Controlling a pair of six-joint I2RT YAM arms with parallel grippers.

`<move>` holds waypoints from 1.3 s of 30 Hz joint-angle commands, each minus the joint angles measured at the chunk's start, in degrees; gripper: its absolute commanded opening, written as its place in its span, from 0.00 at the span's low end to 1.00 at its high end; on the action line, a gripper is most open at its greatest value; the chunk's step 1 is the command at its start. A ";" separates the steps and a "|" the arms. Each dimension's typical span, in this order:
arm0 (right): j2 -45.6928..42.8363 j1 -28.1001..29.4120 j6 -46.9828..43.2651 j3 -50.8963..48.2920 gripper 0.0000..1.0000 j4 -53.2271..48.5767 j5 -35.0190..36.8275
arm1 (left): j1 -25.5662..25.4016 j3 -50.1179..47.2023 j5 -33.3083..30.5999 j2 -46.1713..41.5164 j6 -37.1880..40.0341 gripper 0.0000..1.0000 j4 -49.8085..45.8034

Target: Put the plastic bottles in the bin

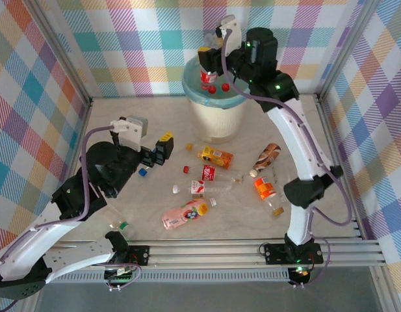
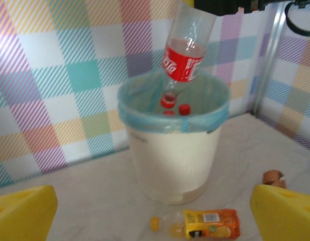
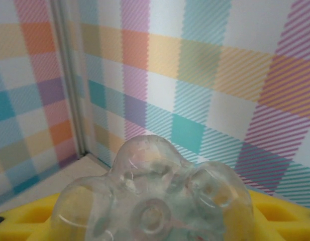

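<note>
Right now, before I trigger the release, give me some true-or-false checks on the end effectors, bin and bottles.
1. The right end effector holds a red-label bottle cap-down over the bin. True.
2. The bin lies on its side. False: it stands upright.
3. The left end effector grips the pink-label bottle. False: it is open and empty; that bottle lies on the table.
4. An orange-label bottle lies on the table before the bin. True.
</note>
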 commanded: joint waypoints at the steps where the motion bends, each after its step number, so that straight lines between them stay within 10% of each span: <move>1: 3.88 -1.88 -1.31 5.13 0.61 0.21 1.56 | 2.33 0.75 -3.99 1.66 -4.83 1.00 -5.10; 15: 16.58 -6.10 8.10 7.03 0.64 -2.27 -10.54 | 17.47 3.40 5.11 11.59 -18.03 1.00 -15.99; 39: 21.76 -6.75 4.18 6.33 0.85 -1.48 -14.76 | 20.73 1.36 7.61 12.66 -19.49 1.00 -16.24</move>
